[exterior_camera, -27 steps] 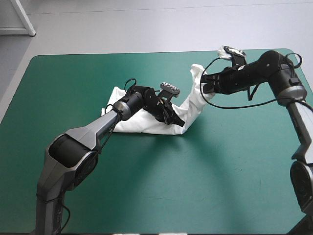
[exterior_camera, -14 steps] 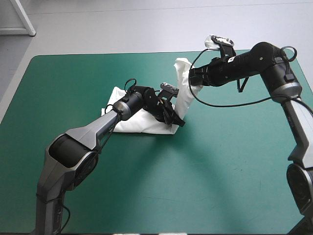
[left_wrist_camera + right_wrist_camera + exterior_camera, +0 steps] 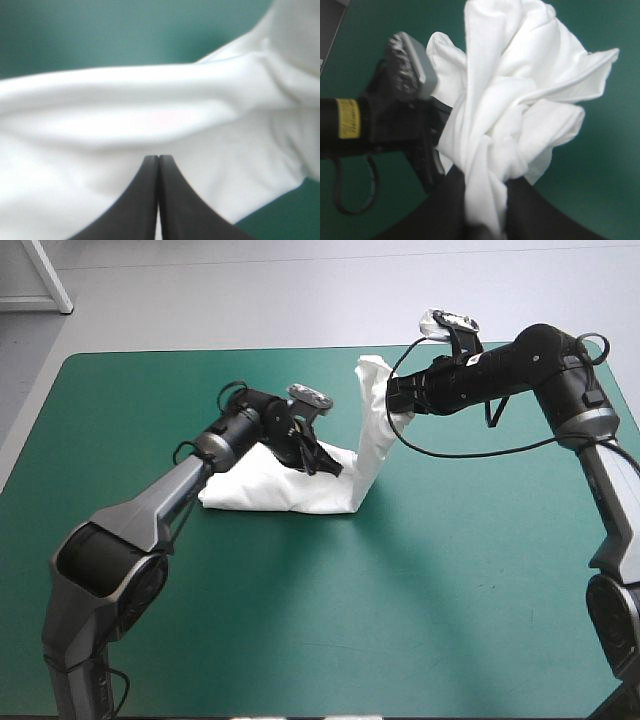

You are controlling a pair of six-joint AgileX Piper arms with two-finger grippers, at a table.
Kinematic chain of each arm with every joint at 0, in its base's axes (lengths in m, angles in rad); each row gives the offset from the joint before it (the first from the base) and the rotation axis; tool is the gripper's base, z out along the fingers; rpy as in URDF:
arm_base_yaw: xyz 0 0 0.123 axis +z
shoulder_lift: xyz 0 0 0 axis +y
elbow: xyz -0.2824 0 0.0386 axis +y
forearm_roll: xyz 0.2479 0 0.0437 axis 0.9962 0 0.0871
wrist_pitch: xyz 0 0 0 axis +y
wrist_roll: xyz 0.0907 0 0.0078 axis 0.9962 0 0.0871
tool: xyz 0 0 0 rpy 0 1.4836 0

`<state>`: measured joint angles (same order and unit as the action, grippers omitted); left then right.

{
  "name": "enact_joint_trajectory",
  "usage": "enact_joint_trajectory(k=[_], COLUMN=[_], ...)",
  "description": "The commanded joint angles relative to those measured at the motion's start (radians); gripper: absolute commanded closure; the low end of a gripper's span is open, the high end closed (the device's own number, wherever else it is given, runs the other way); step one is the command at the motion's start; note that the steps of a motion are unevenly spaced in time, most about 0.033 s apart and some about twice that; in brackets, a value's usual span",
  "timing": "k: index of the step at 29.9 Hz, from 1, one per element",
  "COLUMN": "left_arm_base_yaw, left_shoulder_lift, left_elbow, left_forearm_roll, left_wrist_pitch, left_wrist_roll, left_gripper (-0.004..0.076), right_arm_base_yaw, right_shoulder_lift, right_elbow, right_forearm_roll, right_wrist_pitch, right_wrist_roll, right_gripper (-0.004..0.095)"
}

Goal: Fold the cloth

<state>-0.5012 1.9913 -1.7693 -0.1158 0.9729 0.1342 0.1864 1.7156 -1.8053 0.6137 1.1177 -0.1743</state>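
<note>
The T-shirt [image 3: 280, 485] is lying as a white, partly folded bundle a little left of the middle of the teal-green cover [image 3: 450, 580]. One end of it is rising off the table in a steep band toward the far right.

The right gripper [image 3: 392, 405] is gripping that raised end. In its wrist view the black fingers [image 3: 447, 207] are pinching almost together, with a bunched rope of white cloth running between them. Loose folds are billowing out ahead of the fingers.

The left gripper [image 3: 322, 462] is moving up and away above the bundle, close to where the lifted band is leaving the flat part. Its fingers are pressing together into one pointed arch, clenched, with the tip in the air above the white fabric. Ahead of that tip a thick rolled fold is running across, and teal-green cover is showing beyond it.

In the right wrist view the left gripper is showing just beside the hanging cloth; whether it is touching that band, I cannot tell.
</note>
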Motion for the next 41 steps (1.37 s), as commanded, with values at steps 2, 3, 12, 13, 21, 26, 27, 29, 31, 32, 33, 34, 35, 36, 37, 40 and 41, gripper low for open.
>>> enact_joint_trajectory(k=[2, 3, 12, 13, 21, 26, 27, 29, 31, 32, 33, 34, 35, 36, 37, 40, 41], left_arm_base_yaw=[0.11, 0.13, 0.165, 0.174, 0.233, 0.233, 0.233, 0.233, 0.233, 0.233, 0.233, 0.231, 0.231, 0.231, 0.231, 0.231, 0.231], left_shoulder_lift=[-0.152, -0.178, -0.46, -0.501, -0.834, -1.013, -1.045, -1.099, -1.134, -1.147, -1.152, -1.158, -1.16, -1.16, -1.16, -1.16, -1.16], left_elbow=[-0.027, -0.022, 0.133, 0.174, 0.492, 0.605, 0.62, 0.639, 0.641, 0.641, 0.641, 0.641, 0.641, 0.641, 0.641, 0.641, 0.641], left_forearm_roll=[0.004, 0.01, 0.196, 0.198, 0.192, 0.15, 0.134, 0.116, 0.096, 0.086, 0.082, 0.079, 0.079, 0.079, 0.079, 0.078, 0.07], left_wrist_pitch=[0.103, 0.127, 0.269, 0.269, 0.298, 0.314, 0.314, 0.314, 0.314, 0.314, 0.314, 0.314, 0.314, 0.314, 0.314, 0.314, 0.314], left_wrist_roll=[-0.031, -0.027, -0.049, -0.051, -0.098, -0.128, -0.134, -0.154, -0.158, -0.158, -0.158, -0.158, -0.158, -0.158, -0.158, -0.158, -0.158], left_gripper=[0.0733, 0.0733, 0.0733, 0.0733, 0.0733, 0.0733, 0.0733, 0.0733, 0.0733, 0.0733, 0.0733, 0.0733, 0.0733, 0.0733, 0.0733, 0.0733, 0.0733], right_arm_base_yaw=[0.0, 0.0, 0.044, 0.058, 0.172, 0.261, 0.277, 0.313, 0.342, 0.356, 0.367, 0.379, 0.391, 0.401, 0.41, 0.429, 0.435], right_shoulder_lift=[-0.054, -0.054, -0.05, -0.047, 0.006, 0.054, 0.064, 0.089, 0.118, 0.137, 0.152, 0.174, 0.196, 0.218, 0.24, 0.303, 0.328], right_elbow=[-0.034, -0.034, -0.034, -0.034, -0.036, -0.038, -0.038, -0.043, -0.052, -0.062, -0.07, -0.083, -0.098, -0.112, -0.123, -0.167, -0.182], right_forearm_roll=[0.055, 0.057, 0.062, 0.062, 0.072, 0.069, 0.069, 0.069, 0.071, 0.071, 0.071, 0.071, 0.071, 0.071, 0.071, 0.072, 0.074], right_wrist_pitch=[-0.036, -0.034, -0.075, -0.077, -0.158, -0.24, -0.26, -0.301, -0.322, -0.328, -0.329, -0.332, -0.334, -0.34, -0.345, -0.372, -0.376], right_wrist_roll=[-0.008, -0.008, -0.018, -0.026, -0.026, -0.026, -0.026, -0.026, -0.024, -0.024, -0.022, -0.02, -0.02, -0.018, -0.018, -0.011, -0.005], right_gripper=[0.0913, 0.0913, 0.0913, 0.0913, 0.0913, 0.0913, 0.0913, 0.0913, 0.0913, 0.0913, 0.0913, 0.0913, 0.0913, 0.0913, 0.0913, 0.0913, 0.0913])
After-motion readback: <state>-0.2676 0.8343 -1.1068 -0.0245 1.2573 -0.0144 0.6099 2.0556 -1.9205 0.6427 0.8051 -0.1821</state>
